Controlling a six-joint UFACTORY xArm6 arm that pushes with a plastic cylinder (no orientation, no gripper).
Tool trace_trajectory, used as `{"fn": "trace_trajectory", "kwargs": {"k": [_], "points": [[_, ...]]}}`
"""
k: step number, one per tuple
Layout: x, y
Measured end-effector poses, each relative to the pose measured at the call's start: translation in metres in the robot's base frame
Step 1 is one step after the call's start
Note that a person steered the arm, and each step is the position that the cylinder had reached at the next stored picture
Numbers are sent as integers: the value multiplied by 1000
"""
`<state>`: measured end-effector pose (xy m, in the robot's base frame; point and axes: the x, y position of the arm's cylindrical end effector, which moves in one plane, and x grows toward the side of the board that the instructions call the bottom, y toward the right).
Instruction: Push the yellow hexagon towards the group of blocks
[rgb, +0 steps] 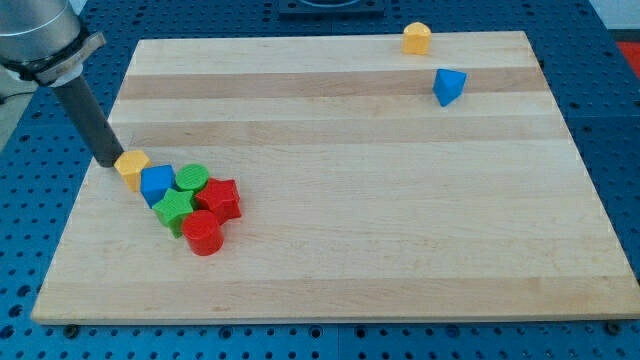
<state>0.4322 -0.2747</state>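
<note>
Rod first: you see the arm come in from the view's top left corner, its grey housing off the board, and the straight dark rod slanting down toward the view's right until my tip (108, 162) meets the wooden table (400, 250) near its left edge, about halfway down. Your arm carries no jaws to open or close; it ends only in that rod. My tip sits just to the view's left of the yellow hexagon (131, 167), touching it or very nearly so; you cannot tell which. That hexagon is at the left end of the cluster, pressed against the blue block (156, 184), whose shape is hard to make out. Count the cluster and you get six pieces: the yellow hexagon, the blue block, a green cylinder (191, 179) to the view's right of it, a green star-like block (174, 210) below it, a red star-like block (221, 198) on the view's right side, and a red cylinder (203, 233) nearest the bottom edge. Well apart from these, you have two more: a second yellow block (417, 38) at the top edge toward the right corner, and a blue triangular block (449, 86) just below it. That gives you two yellow, two blue, two green and two red.
</note>
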Motion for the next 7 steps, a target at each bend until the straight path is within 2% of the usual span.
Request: {"fn": "trace_trajectory", "kwargs": {"k": [1,2,4,5,6,7], "points": [[-41,15],[-62,46],[4,49],[20,39],[28,38],[0,-5]]}}
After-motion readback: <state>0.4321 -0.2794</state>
